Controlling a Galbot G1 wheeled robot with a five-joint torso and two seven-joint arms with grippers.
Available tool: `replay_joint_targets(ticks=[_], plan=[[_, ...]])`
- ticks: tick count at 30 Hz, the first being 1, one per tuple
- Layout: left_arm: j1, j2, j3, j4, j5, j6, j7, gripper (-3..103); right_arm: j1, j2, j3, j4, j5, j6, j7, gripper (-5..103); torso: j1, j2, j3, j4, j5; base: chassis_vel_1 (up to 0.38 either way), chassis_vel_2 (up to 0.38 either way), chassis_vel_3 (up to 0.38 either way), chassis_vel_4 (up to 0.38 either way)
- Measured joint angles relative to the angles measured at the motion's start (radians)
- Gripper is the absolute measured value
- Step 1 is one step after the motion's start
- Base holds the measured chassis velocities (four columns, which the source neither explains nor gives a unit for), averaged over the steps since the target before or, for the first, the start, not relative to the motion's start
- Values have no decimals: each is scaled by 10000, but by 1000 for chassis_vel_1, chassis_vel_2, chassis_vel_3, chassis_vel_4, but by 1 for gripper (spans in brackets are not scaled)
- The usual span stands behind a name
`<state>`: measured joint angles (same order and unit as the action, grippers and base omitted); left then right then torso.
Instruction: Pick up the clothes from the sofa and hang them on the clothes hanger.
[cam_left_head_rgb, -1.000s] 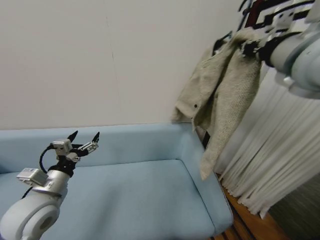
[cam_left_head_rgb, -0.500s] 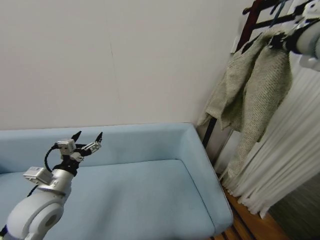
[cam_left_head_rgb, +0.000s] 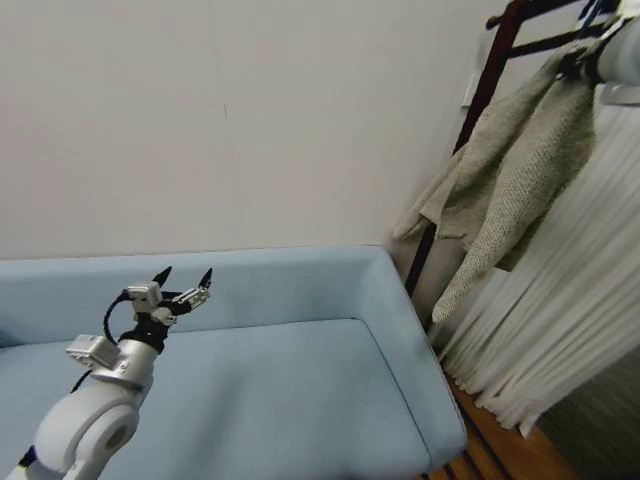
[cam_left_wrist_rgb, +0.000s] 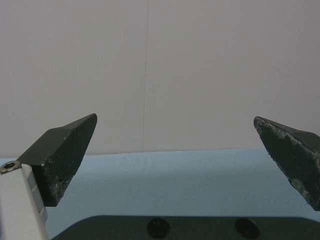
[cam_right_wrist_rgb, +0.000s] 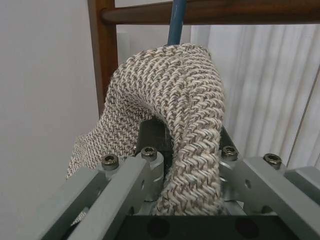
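Knitted beige garment (cam_left_head_rgb: 520, 170) hangs from the right claw (cam_left_head_rgb: 588, 62), which is clenched on a fold of the cloth high at the robot's right, just beside the dark wooden clothes rack (cam_left_head_rgb: 482, 105). In the right wrist view the thick knit loops up over the claw, its crest close under a horizontal wooden rail (cam_right_wrist_rgb: 225, 12), with a blue hook (cam_right_wrist_rgb: 176, 22) rising behind it to the rail; whether the cloth touches the rail cannot be told. The rest of the garment trails down alongside the rack's upright post, clear of the sofa (cam_left_head_rgb: 300, 390) and in front of a white pleated curtain (cam_left_head_rgb: 565, 320). Lower at the robot's left, the left claw (cam_left_head_rgb: 186, 278) is raised above the light blue sofa seat. Its two dark pointed fingers (cam_left_wrist_rgb: 65, 155) are spread wide apart and hold nothing, aimed at the backrest and the pale wall (cam_left_head_rgb: 250, 120) behind.
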<state>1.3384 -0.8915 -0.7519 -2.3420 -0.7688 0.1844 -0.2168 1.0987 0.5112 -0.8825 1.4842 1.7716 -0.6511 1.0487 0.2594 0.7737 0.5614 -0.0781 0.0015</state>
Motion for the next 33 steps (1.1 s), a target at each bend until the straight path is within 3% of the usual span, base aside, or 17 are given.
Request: replay_joint_targets(ticks=[17,33], plan=[[-268,-340,447,412,403,-193,210,100,85,544,-365,-1472,-52,239,84,10,0,0,0,-1,-1,0,0,0,0],[-860,-299,1239,976,594,-238,228,100,-1047,661,789,-1411,235,682,865,10,0,1,-1,1,-2,0,0,0,0]])
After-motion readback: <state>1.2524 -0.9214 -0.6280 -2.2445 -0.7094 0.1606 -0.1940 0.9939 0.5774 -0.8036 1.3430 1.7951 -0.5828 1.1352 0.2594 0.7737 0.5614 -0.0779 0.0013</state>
